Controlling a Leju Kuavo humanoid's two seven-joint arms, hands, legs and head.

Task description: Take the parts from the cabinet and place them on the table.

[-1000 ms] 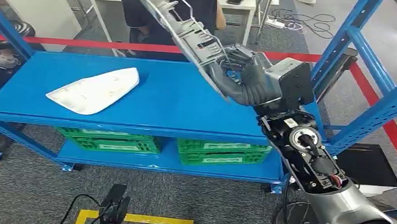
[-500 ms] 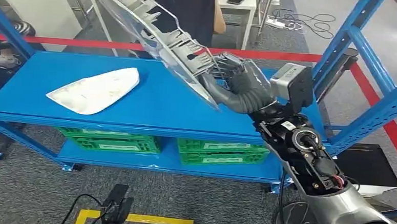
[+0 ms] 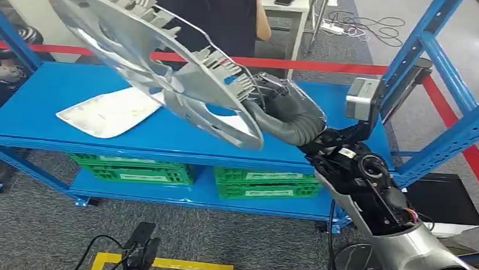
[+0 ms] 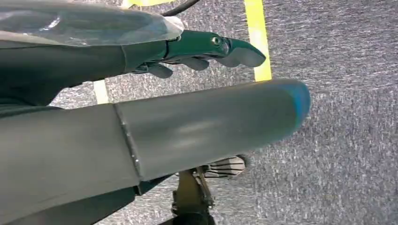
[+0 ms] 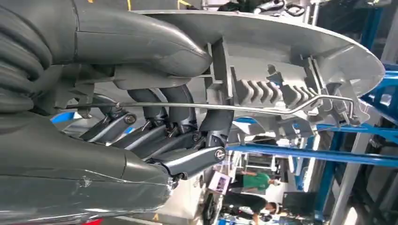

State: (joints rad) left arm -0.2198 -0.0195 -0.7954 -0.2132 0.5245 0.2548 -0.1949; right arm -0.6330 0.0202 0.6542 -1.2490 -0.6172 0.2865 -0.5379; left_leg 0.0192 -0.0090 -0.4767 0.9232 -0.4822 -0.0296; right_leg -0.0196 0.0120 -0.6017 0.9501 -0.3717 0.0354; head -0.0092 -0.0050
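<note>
Silver wheel cover (image 3: 148, 56), tilted, held above the blue table (image 3: 237, 132) by the right hand (image 3: 276, 97), fingers (image 5: 187, 159) curled around its rim; white part (image 3: 111, 111) on table; left hand (image 4: 197, 51) empty, fingers apart.

Looks like a workshop or factory test floor: blue steel racking (image 3: 451, 65) with a blue shelf (image 3: 201, 117), green plastic crates (image 3: 265, 183) stored underneath, grey carpet marked with yellow tape (image 3: 162, 265), cables (image 3: 360, 24) lying around.
</note>
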